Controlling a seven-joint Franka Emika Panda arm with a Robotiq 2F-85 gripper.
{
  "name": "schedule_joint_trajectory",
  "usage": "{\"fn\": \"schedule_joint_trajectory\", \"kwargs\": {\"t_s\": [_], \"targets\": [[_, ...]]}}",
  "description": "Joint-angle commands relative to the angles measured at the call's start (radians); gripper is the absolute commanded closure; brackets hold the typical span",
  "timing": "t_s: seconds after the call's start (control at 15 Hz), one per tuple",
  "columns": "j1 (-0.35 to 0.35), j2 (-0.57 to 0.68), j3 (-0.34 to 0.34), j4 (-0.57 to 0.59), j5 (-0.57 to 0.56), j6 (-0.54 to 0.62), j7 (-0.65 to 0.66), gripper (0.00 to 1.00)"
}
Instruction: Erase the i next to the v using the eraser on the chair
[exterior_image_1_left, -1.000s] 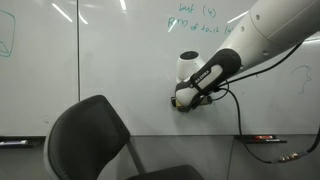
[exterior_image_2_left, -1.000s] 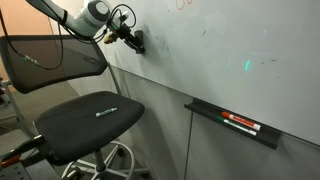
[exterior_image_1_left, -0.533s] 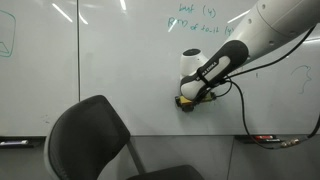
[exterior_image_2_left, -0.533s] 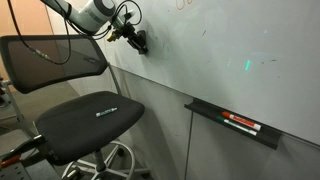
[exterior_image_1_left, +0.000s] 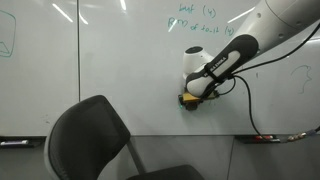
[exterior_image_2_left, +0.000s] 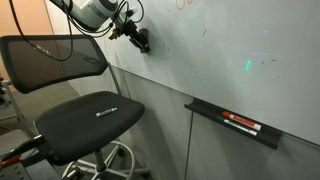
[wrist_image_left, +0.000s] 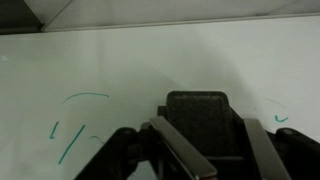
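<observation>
Black eraser (wrist_image_left: 197, 108) is clamped in the gripper (wrist_image_left: 197, 138) and pressed flat on the whiteboard (wrist_image_left: 140, 60). Short teal stroke (wrist_image_left: 53, 128), probably the i, sits left of it, untouched. Best: slide sideways with steady pressure, clear of the teal words (exterior_image_1_left: 195, 22).

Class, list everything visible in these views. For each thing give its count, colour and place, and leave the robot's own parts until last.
whiteboard: one, white, on the wall behind everything
writing: two lines, teal, top of the whiteboard
scribbles: count unclear, orange, upper edge of the whiteboard
chair: one, black, in front of the whiteboard
trays: two, dark, under the whiteboard
markers: count unclear, red and white, lying in the trays
eraser: one, dark, between the fingers, at the whiteboard
arm: one, white, reaching in from the side
gripper: one, black, shut on the eraser
</observation>
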Motion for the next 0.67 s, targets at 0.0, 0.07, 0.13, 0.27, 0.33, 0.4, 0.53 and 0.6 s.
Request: {"fn": "schedule_joint_trajectory", "kwargs": {"t_s": [0.0,0.07,0.13,0.27,0.33,0.4,0.53,0.6], "targets": [[-0.086,0.0,0.013,0.04,-0.11,0.05,0.09,0.68],[-0.096,0.007,0.023,0.033,-0.132,0.052,0.104,0.68],[-0.108,0.011,0.034,0.03,-0.154,0.051,0.119,0.68],[-0.142,0.021,0.067,0.027,-0.183,0.043,0.14,0.68],[-0.165,0.026,0.086,0.031,-0.195,0.038,0.147,0.68],[-0.187,0.03,0.106,0.036,-0.208,0.032,0.155,0.68],[-0.229,0.036,0.143,0.048,-0.235,0.019,0.174,0.68],[-0.247,0.04,0.157,0.055,-0.255,0.013,0.187,0.68]]}}
